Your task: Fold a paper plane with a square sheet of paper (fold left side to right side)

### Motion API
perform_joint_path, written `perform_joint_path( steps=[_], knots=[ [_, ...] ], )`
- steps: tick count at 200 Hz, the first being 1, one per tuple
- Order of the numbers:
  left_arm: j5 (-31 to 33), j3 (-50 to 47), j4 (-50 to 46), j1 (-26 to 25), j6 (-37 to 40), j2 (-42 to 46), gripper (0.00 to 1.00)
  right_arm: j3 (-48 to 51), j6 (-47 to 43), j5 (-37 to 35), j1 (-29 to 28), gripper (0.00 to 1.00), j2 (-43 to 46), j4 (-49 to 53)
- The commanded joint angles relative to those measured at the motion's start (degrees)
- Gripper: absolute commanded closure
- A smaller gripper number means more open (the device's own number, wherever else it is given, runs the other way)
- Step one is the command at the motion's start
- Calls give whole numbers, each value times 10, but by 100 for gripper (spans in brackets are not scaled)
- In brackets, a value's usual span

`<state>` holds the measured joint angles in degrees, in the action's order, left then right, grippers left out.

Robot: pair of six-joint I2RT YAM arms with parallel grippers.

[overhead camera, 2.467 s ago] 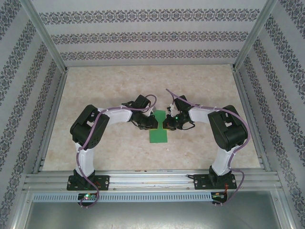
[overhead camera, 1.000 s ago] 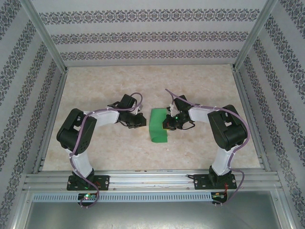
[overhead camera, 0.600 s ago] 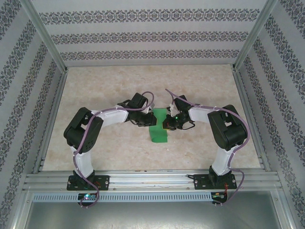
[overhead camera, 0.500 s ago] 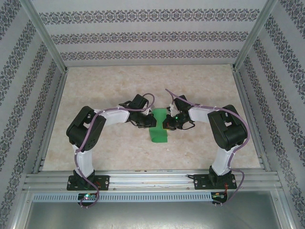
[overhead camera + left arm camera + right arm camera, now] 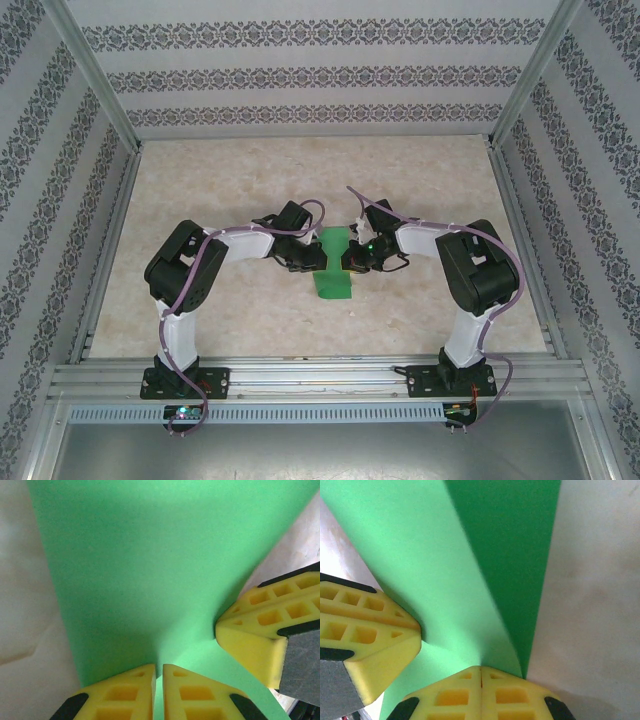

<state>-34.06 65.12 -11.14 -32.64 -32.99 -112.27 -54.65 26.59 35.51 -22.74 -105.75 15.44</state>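
The thin bright green paper sheet (image 5: 333, 285), long axis near-far, lies between left tool (image 5: 158, 672) and right tool (image 5: 481, 672); the left is slightly open, the right is closed, pinching it.

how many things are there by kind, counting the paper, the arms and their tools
green paper sheet: 1
robot arms: 2, the left arm and the right arm
tools: 2, the left tool and the right tool
total: 5
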Motion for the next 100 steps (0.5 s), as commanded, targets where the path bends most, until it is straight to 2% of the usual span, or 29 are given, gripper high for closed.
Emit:
perform_joint_path(
  steps=[1, 42, 100],
  knots=[
    [16, -15, -10, -7, 2, -15, 86, 23, -8, -83, -3, 100, -34, 60],
    [27, -14, -21, -8, 6, -20, 86, 20, -4, -66, -3, 100, -26, 52],
    [34, -11, -31, -8, 11, -23, 86, 26, 26, 0, -1, 100, 27, -17]
  ],
)
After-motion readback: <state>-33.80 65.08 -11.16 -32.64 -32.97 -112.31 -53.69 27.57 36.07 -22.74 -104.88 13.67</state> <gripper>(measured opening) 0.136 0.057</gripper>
